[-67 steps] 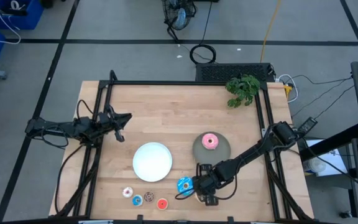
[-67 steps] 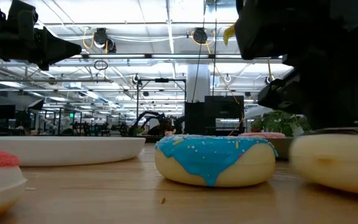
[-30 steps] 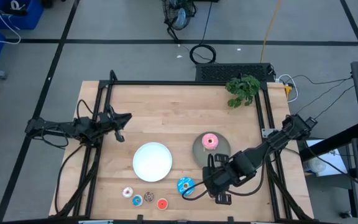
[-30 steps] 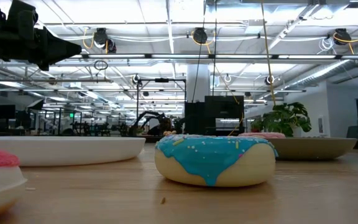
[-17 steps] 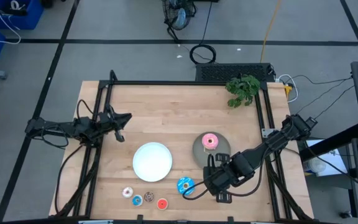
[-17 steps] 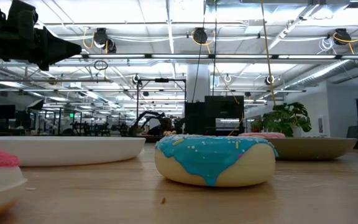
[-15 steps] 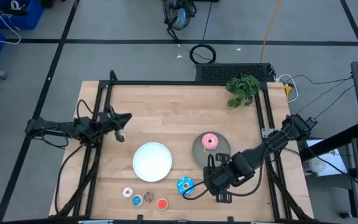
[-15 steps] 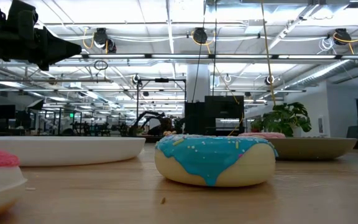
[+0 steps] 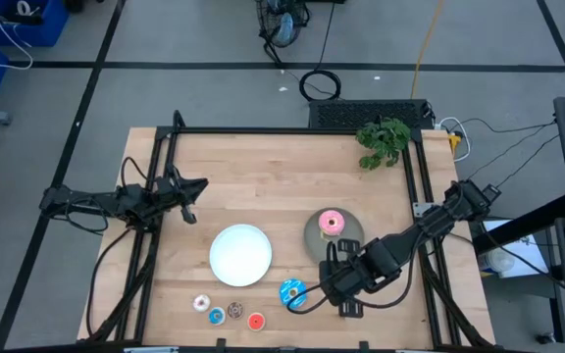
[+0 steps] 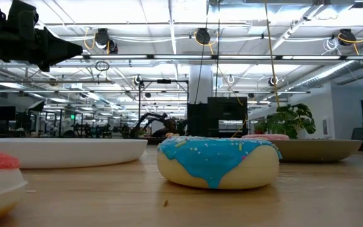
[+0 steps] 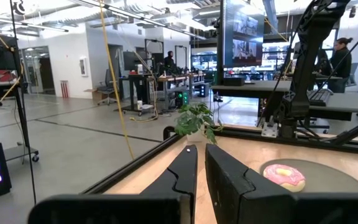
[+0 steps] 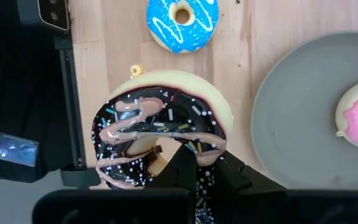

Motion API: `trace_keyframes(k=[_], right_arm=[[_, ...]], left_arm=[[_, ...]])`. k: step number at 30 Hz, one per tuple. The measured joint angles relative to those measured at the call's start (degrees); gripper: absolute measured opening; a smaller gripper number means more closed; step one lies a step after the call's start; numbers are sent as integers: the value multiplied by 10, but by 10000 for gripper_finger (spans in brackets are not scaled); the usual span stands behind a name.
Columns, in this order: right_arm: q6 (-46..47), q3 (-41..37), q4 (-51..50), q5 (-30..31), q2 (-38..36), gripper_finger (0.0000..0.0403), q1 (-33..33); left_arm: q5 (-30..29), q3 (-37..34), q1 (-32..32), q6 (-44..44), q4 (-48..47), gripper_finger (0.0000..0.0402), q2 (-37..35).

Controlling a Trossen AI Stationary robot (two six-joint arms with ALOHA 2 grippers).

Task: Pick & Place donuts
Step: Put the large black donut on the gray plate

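Though hidden overhead, right gripper point(image 12: 194, 163) pinches chocolate donut point(image 12: 160, 127).

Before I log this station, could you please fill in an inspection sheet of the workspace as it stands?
Surface: wooden table inside a black frame.
Job's things: pink donut on the grey plate; white plate bare; blue donut and four mini donuts on the wood; chocolate donut in the right end effector.
Clutter: potted plant at the far corner.
Grippers: right end effector shut on the chocolate donut beside the grey plate; left end effector shut, empty, parked at the left edge.
Cables: coil on the floor.
Surroundings: open lab, desks.
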Motion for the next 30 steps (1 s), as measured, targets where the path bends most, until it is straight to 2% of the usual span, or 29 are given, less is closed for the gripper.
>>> trace_keyframes(k=[5,11,17,22,30], right_arm=[[-31,0,-2,30,0,9,-14],[-50,0,-61,34,0,9,-40],[-77,-14,-44,45,-3,9,-62],[-110,-104,65,27,-26,9,-76],[-63,-258,99,14,-111,9,-124]], left_arm=[[0,0,0,0,0,37,0],[0,0,0,0,0,37,0],[0,0,0,3,-2,37,0],[0,0,0,4,-5,37,0],[0,0,0,3,-5,37,0]])
